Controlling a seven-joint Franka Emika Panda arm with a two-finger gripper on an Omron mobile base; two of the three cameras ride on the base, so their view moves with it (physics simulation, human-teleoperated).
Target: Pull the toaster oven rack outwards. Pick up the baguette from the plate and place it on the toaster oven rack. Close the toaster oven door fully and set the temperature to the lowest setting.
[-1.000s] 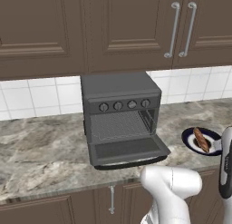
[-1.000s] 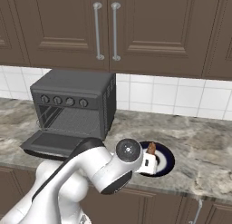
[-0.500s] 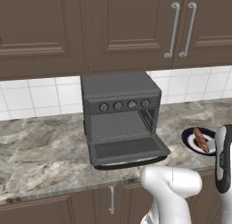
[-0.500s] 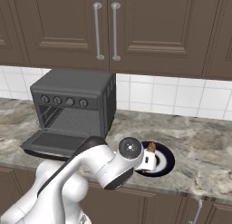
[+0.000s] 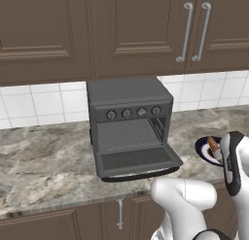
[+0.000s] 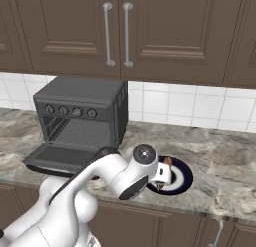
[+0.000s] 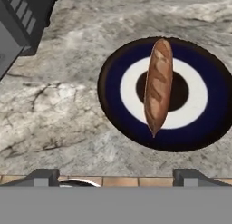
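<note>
Hovering: gripper (image 7: pixel 116 175) hangs above the plate with its jaws spread wide, holding nothing.
Baguette (image 7: pixel 158 85): lies across the middle of the plate (image 7: pixel 113 98), near the counter's front edge, right of the toaster oven (image 5: pixel 127 100).
Handling: likely light, stiff-crusted, slim (a mid-length pinch across its width looks best).
Oven: toaster oven door (image 5: pixel 137 160) is down; toaster oven rack (image 5: pixel 127 134) holds nothing.

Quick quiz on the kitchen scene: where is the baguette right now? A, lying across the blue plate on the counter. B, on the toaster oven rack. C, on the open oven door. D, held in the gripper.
A: the hand view shows the baguette lying across the plate on the counter, with the gripper open above it.
</note>
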